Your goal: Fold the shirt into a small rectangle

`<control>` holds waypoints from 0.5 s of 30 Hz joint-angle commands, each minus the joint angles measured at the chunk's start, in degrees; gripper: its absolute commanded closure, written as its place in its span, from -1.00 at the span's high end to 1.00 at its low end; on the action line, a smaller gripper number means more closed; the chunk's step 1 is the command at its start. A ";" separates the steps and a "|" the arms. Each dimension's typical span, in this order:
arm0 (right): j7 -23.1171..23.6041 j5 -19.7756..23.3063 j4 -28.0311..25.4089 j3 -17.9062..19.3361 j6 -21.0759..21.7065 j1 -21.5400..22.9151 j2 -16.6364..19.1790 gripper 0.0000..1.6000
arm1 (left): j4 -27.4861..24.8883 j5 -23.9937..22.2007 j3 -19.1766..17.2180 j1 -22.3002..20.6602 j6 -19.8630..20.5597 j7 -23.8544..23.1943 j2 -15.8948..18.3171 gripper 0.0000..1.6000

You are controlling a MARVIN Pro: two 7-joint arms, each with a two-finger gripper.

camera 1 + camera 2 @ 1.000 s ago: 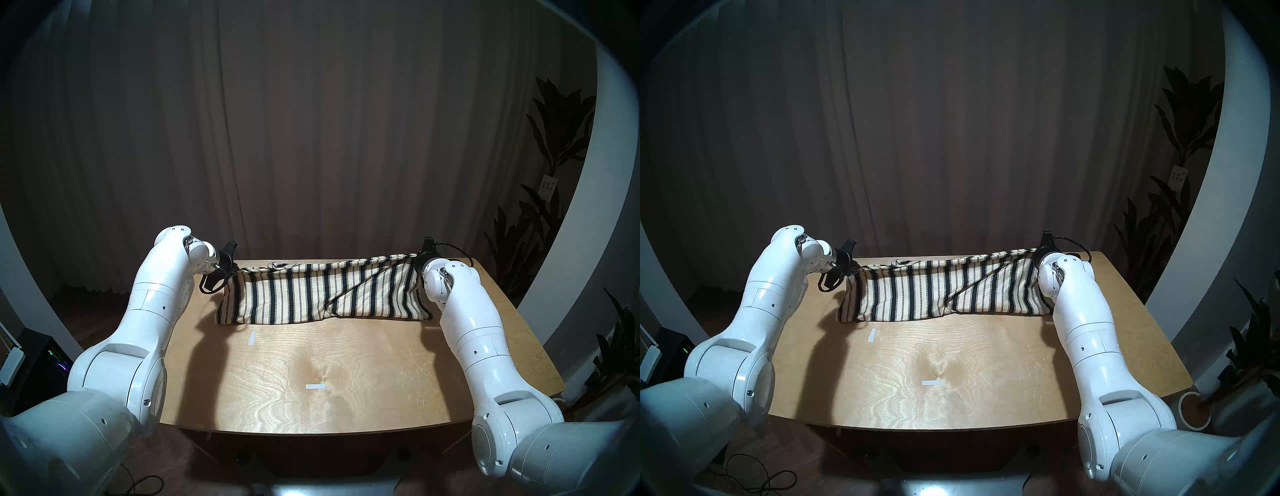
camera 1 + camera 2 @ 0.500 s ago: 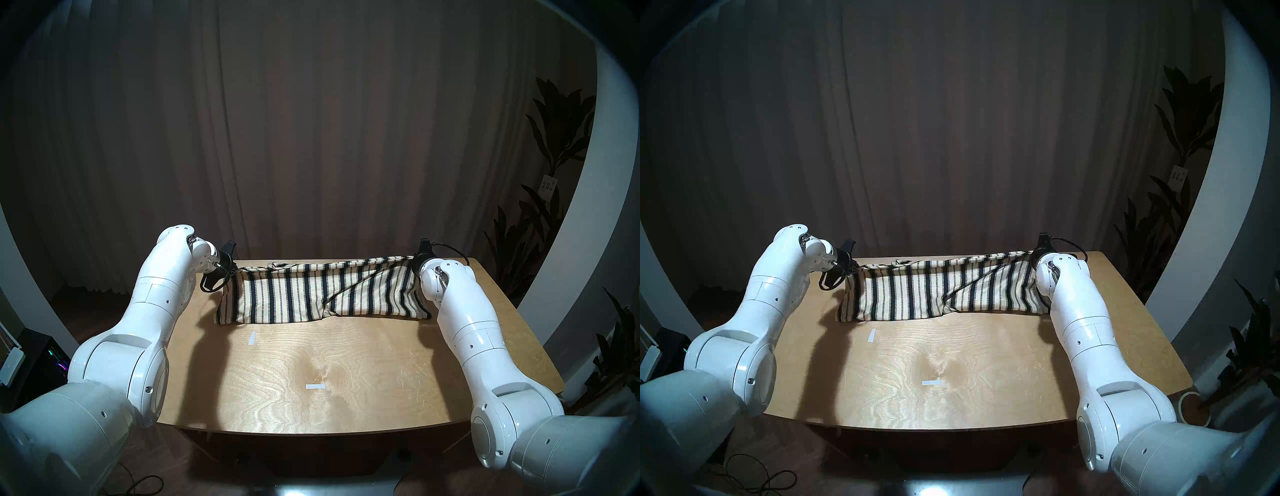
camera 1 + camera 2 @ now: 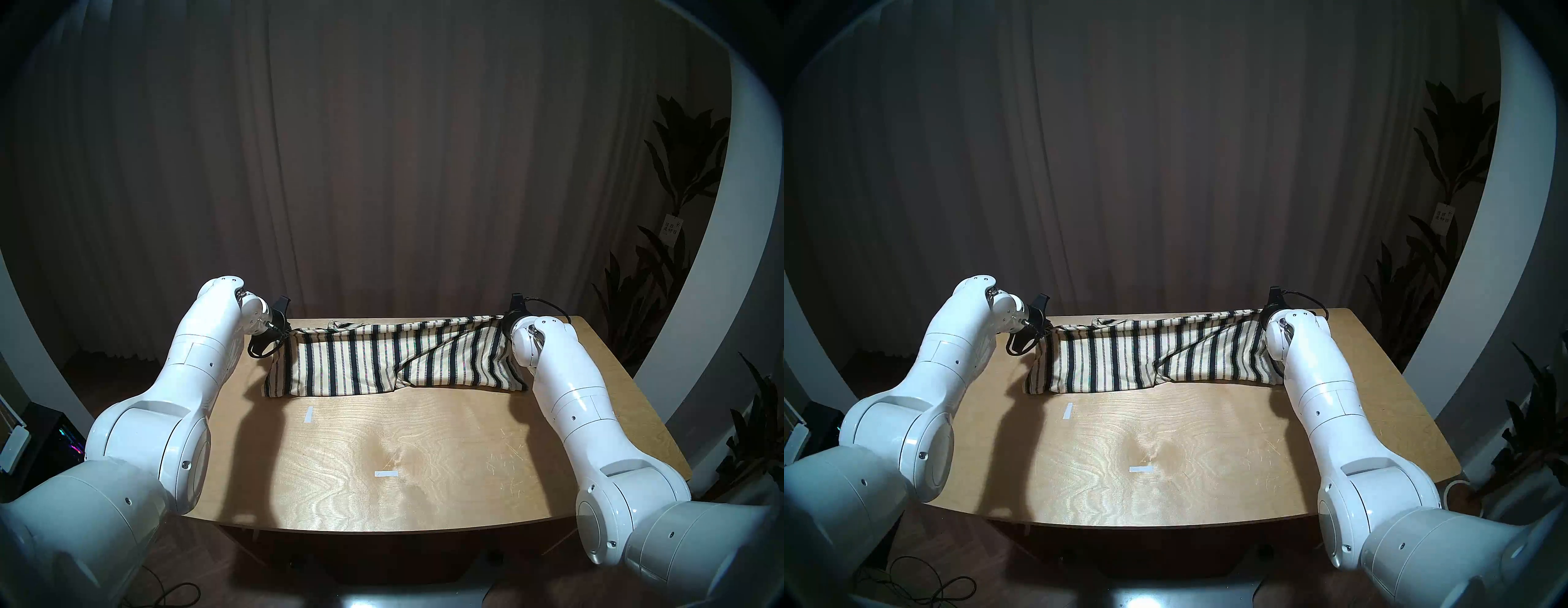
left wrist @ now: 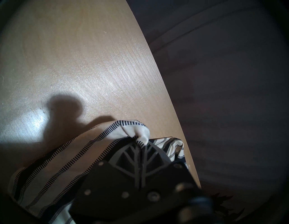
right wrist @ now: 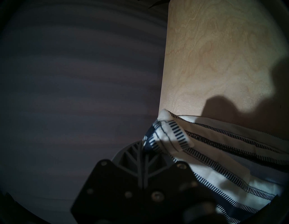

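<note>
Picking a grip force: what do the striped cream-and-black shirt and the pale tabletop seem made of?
Striped cream-and-black shirt: soft knit or woven cloth, matte; it drapes and creases. Pale tabletop: probably plywood with a light sheen; swirling grain and glare show.

The shirt (image 3: 394, 361), cream knit with bold black stripes and thin dotted lines, stretches as a long band across the far part of the tabletop, parallel to its far edge. Its upper edge is lifted taut near the far-left and far-right corners (each end bunched to a pinched point), while the lower edge rests on the wood. A diagonal fold crosses its right half.
</note>
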 commanded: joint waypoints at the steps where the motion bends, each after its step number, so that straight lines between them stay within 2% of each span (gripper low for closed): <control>1: 0.50 -0.32 0.29 0.02 -0.41 3.11 0.04 -0.64 | 0.38 0.92 0.29 -3.59 -1.18 -1.07 -0.19 -0.44; 2: 0.50 -0.32 0.29 0.02 -0.41 3.11 0.04 -0.64 | 0.38 0.92 0.29 -3.59 -1.18 -1.07 -0.19 -0.44; 3: 0.51 -0.40 0.71 -0.05 -0.45 3.45 0.06 -0.51 | 0.89 1.15 0.45 -3.92 -1.44 -1.31 -0.28 -0.40; 4: 0.51 -0.44 0.85 -0.07 -0.47 3.57 0.07 -0.23 | 1.06 1.24 0.49 -4.05 -1.54 -1.39 -0.31 -0.28; 5: 0.51 -0.47 1.04 -0.10 -0.49 3.73 0.08 -0.12 | 1.26 1.36 0.56 -4.22 -1.67 -1.48 -0.34 -0.23; 6: 0.51 -0.50 1.19 -0.11 -0.52 3.86 0.09 0.14 | 1.44 1.46 0.62 -4.40 -1.79 -1.57 -0.36 0.10; 7: 0.52 -0.57 1.43 -0.12 -0.58 4.06 0.08 0.96 | 1.69 1.63 0.69 -4.61 -1.97 -1.70 -0.40 0.50; 10: 0.54 -0.67 1.75 -0.14 -0.72 4.38 0.09 1.00 | 2.06 1.94 0.79 -4.97 -2.27 -1.86 -0.42 0.59; 12: 0.54 -0.81 2.19 -0.16 -0.93 4.89 0.08 1.00 | 2.50 2.39 0.91 -5.51 -2.73 -2.11 -0.45 1.00; 15: 0.55 -0.90 2.41 -0.18 -1.04 5.19 0.07 1.00 | 2.68 2.66 0.99 -5.80 -3.00 -2.26 -0.47 1.00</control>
